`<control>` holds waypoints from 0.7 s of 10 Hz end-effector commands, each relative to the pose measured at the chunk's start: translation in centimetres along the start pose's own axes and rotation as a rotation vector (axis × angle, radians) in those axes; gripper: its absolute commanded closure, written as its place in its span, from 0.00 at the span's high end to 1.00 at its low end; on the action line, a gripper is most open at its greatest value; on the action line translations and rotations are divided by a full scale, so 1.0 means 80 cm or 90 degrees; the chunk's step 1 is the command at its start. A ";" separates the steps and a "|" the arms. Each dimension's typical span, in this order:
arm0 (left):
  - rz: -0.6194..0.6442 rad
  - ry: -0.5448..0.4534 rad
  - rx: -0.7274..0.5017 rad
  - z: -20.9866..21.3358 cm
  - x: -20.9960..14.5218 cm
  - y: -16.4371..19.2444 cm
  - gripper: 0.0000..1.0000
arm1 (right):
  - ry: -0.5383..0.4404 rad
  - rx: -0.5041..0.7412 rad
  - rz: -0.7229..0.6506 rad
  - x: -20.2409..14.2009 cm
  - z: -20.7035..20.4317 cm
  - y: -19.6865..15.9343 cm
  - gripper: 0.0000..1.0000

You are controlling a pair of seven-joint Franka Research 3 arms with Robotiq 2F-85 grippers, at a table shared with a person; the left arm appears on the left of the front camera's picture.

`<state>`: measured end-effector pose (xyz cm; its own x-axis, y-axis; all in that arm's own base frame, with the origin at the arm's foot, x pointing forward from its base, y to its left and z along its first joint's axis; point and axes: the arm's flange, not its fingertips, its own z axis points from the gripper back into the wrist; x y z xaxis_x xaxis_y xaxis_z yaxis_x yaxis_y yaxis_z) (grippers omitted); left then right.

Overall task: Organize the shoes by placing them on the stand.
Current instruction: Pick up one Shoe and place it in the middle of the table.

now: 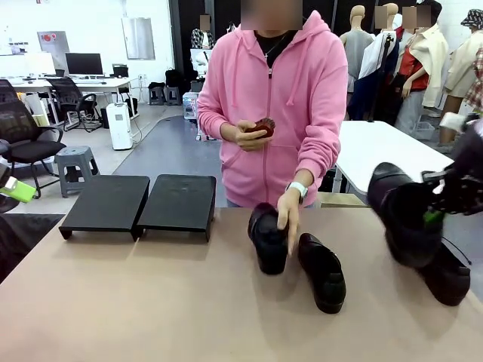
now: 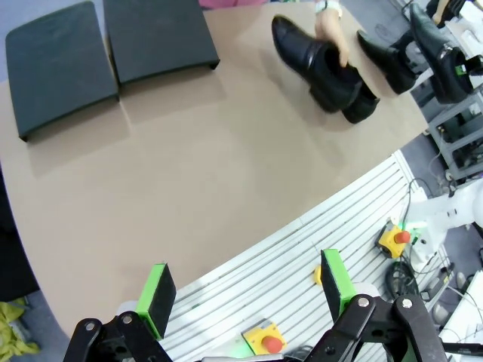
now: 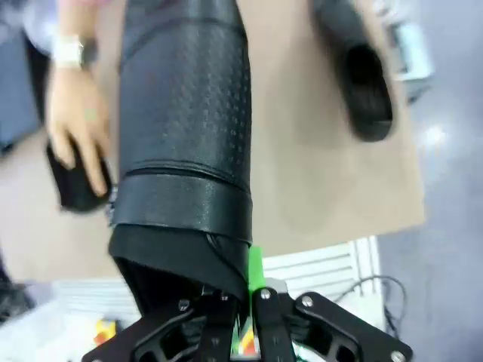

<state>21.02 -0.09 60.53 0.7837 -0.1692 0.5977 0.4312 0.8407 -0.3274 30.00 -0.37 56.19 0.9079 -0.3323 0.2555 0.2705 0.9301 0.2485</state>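
Observation:
My right gripper (image 3: 245,302) is shut on the heel rim of a glossy black shoe (image 3: 189,113) and holds it in the air above the table's right side (image 1: 404,215). A second shoe (image 1: 445,275) lies on the table below it. A person's hand (image 1: 288,215) rests on a third shoe (image 1: 268,237), with another shoe (image 1: 323,271) beside it. The black two-section stand (image 1: 139,200) sits at the far left with nothing on it. My left gripper (image 2: 245,298) hangs open over the near table edge, well away from the shoes (image 2: 313,60).
The person in a pink hoodie stands at the far edge and holds a small brown block (image 1: 263,127) in the other hand. Bare tabletop (image 1: 151,294) stretches between the stand and the near edge. A slatted panel with stop buttons (image 2: 396,241) lies below the table edge.

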 end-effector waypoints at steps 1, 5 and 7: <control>-0.005 -0.001 -0.013 0.002 0.000 0.001 1.00 | -0.014 0.003 -0.136 0.003 0.021 -0.108 0.00; -0.005 -0.001 -0.013 0.002 0.000 0.001 1.00 | -0.016 0.009 -0.245 -0.025 0.018 -0.175 0.00; -0.005 -0.001 -0.013 0.002 0.000 0.001 1.00 | -0.029 0.003 -0.197 -0.026 0.021 -0.142 0.00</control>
<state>21.02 -0.08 60.54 0.7835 -0.1692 0.5979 0.4314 0.8407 -0.3273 24.33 -13.18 54.50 0.7524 -0.6377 0.1650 0.5698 0.7557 0.3227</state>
